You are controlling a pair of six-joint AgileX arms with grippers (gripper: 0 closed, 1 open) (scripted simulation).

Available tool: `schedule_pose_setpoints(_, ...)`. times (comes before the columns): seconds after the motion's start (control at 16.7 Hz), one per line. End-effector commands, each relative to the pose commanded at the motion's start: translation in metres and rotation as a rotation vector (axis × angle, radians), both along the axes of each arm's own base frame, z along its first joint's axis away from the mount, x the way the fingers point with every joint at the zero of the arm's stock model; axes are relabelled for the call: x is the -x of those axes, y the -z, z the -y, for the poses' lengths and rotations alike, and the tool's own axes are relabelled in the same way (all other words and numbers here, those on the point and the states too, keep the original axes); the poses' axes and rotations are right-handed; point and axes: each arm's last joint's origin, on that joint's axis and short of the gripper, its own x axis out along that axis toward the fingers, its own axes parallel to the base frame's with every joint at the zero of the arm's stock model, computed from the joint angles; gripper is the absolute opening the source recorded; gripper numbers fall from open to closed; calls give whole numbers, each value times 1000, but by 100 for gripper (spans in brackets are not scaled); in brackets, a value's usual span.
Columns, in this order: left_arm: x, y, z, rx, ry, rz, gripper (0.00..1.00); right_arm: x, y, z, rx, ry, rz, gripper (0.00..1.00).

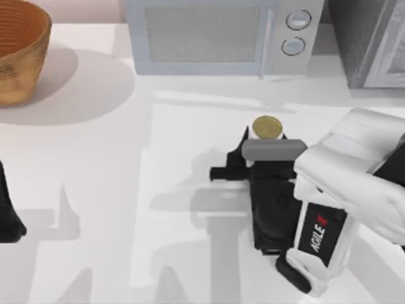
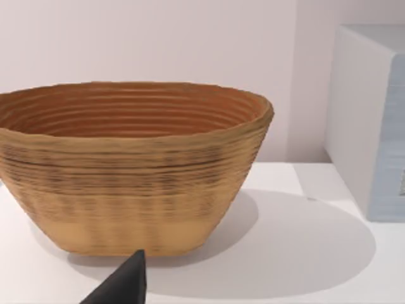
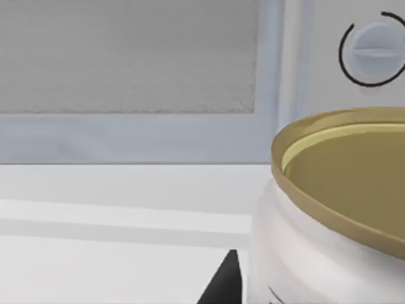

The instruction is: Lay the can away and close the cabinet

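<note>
- The can point(image 1: 267, 127) is standing upright on the white table point(image 1: 126, 190), a bit right of centre, in front of the microwave point(image 1: 221, 35). From above I mostly get its dull gold top.
- In my right wrist view the can point(image 3: 329, 221) sits very close, gold rim and white side, with the microwave's door window point(image 3: 126, 57) and one round knob point(image 3: 376, 54) behind it.
- My right gripper point(image 1: 259, 142) is right up against the can, on the near side of it. A grey bar across the wrist covers the fingers from above, and only one dark fingertip point(image 3: 224, 282) shows in the wrist view beside the can, so I honestly can't tell if I'm pinching it or just spread around it.
- My left arm is parked at the table's left edge, low down.
- Its wrist view looks at a woven basket point(image 2: 126, 164), which sits at the far left corner point(image 1: 19, 50) from above. One dark fingertip point(image 2: 123, 285) pokes in; can't tell those fingers' state either.
- A grey cabinet point(image 1: 373, 41) stands at the far right corner, beside the microwave.
</note>
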Motion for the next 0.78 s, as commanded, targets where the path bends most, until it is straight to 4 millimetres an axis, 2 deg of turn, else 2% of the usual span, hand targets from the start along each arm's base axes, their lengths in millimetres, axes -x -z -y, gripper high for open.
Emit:
schedule_pose_setpoints(0.24, 0, 0, 0, 0, 0, 0, 100, -1, -4, -2, -12, -3, 9, 0)
schedule_pose_setpoints(0.54, 0, 0, 0, 0, 0, 0, 100, -7, -36, -7, -22, -4, 21, 0)
schedule_pose_setpoints(0.78, 0, 0, 0, 0, 0, 0, 100, -7, -69, -8, -3, -6, 3, 0)
